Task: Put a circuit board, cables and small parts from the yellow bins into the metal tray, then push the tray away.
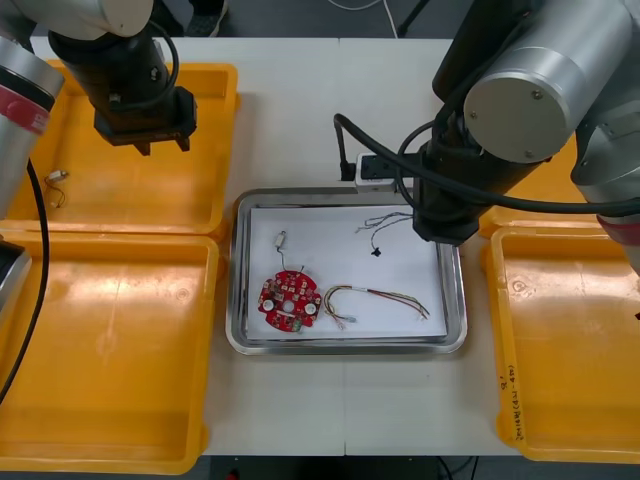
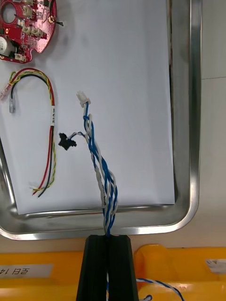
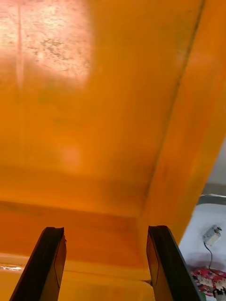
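My right gripper is shut on the twisted blue and white cable, whose white plug hangs above the white floor of the metal tray. It hangs over the tray's right side. In the tray lie a round red circuit board, a red and yellow cable and a small metal part. My left gripper is open above the bare floor of the far left yellow bin, with nothing between its fingers.
A small metal part with a thin wire lies at the left side of the far left bin. The near left bin and near right bin flank the tray. The right arm covers most of the far right bin.
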Action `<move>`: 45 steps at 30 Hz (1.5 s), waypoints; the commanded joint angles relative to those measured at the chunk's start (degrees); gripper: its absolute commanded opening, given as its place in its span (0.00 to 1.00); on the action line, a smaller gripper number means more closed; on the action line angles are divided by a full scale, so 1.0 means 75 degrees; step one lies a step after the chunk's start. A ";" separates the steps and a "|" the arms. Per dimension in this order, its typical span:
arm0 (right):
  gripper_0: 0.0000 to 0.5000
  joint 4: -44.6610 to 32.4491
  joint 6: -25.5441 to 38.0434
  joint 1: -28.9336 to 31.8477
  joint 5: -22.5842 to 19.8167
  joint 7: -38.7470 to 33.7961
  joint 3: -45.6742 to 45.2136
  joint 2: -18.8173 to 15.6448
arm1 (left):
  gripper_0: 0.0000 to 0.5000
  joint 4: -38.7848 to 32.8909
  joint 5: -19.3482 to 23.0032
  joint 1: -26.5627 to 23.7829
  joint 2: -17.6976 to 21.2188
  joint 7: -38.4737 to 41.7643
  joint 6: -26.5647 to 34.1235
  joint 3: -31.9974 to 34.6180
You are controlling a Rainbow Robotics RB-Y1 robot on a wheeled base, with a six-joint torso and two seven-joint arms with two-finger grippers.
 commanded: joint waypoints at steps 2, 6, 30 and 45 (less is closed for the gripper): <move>0.00 0.0588 -0.0032 -0.0315 0.0592 0.0378 0.0295 0.0645 | 1.00 0.0482 -0.0077 -0.0455 0.0481 0.0690 -0.0345 0.0197; 0.00 0.0974 -0.0196 -0.0315 0.0849 0.0378 0.0295 0.0914 | 1.00 0.0739 -0.0124 -0.0455 0.0622 0.0701 -0.0451 0.0209; 0.00 0.1373 -0.1978 0.0493 0.2220 0.0402 0.1103 0.1125 | 1.00 0.2661 -0.0569 -0.0443 0.1254 0.1944 -0.1904 0.0279; 0.00 0.2217 -0.2646 0.0517 0.2033 0.0355 0.1150 0.1125 | 1.00 0.2732 -0.1167 -0.0303 0.1266 0.4194 -0.2572 0.0279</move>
